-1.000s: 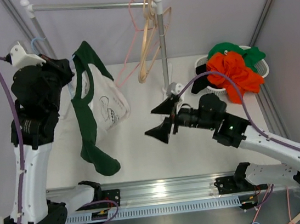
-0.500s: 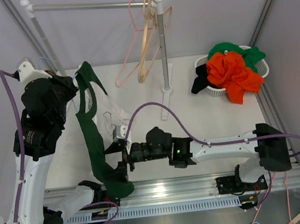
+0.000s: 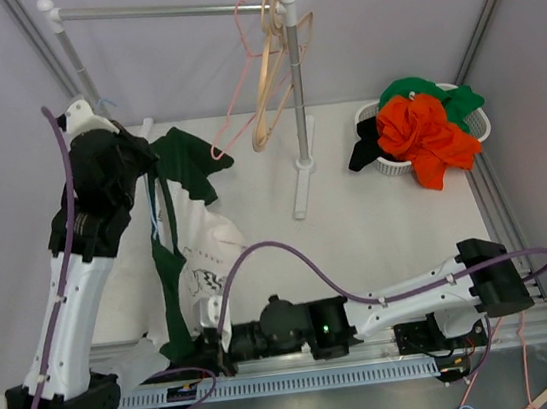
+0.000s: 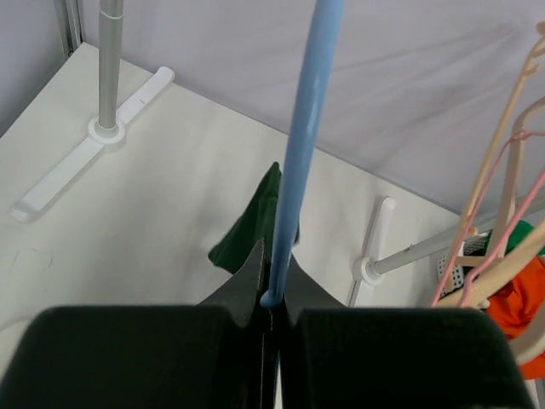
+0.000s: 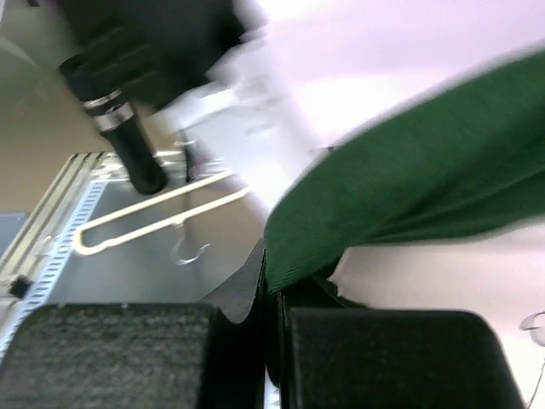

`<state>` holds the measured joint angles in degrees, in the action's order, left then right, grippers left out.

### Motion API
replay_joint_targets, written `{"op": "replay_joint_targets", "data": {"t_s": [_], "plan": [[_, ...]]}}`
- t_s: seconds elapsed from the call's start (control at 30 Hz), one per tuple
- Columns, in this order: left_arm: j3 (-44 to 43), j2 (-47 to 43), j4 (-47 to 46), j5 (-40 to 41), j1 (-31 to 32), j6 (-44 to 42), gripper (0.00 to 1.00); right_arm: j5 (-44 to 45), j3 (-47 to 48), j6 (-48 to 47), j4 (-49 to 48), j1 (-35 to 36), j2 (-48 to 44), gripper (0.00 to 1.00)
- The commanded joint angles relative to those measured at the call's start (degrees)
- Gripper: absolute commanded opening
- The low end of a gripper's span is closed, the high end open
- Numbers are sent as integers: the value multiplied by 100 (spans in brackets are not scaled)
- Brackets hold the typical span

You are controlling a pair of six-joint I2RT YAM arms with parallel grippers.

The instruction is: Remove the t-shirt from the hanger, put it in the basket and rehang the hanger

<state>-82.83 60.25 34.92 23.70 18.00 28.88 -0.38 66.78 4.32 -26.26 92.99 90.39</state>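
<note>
Low along the white table's (image 3: 387, 220) front, the right arm (image 3: 407, 298) stretches leftward, right gripper (image 5: 271, 294) pinched on the green-and-white cotton t-shirt (image 3: 198, 245); the left arm (image 3: 73, 291) stands tall, left gripper (image 4: 271, 302) clamping the light-blue plastic hanger (image 4: 305, 128), shirt draped between.

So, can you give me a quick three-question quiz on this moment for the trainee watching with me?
1. True or false: the left gripper is shut on the blue hanger.
2. Fill the gap: the orange garment lies heaped in the white ____ at the table's far right corner.
3. Pick one: the right gripper is pinching A) the blue hanger, B) green fabric of the t-shirt, C) the orange garment.

Key: 1 true; 2 basket; 3 B.
</note>
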Motion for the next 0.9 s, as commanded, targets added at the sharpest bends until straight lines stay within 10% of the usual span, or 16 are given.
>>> {"op": "replay_joint_targets", "data": {"t_s": [0.0, 0.33, 0.7, 0.87], "plan": [[-933, 653, -619, -427, -297, 3, 1, 757, -244, 138, 191, 834, -338, 0], [-861, -1073, 1078, -2630, -306, -400, 1, 2241, -1256, 1388, 674, -931, -1039, 0], [116, -3133, 2520, -2177, -297, -1131, 1, 4878, -1290, 2362, 3713, -1432, -2024, 0], [530, -3248, 2309, -2326, -306, -1069, 1, 4277, -1317, 1092, 3043, -3184, -3131, 0]]}}
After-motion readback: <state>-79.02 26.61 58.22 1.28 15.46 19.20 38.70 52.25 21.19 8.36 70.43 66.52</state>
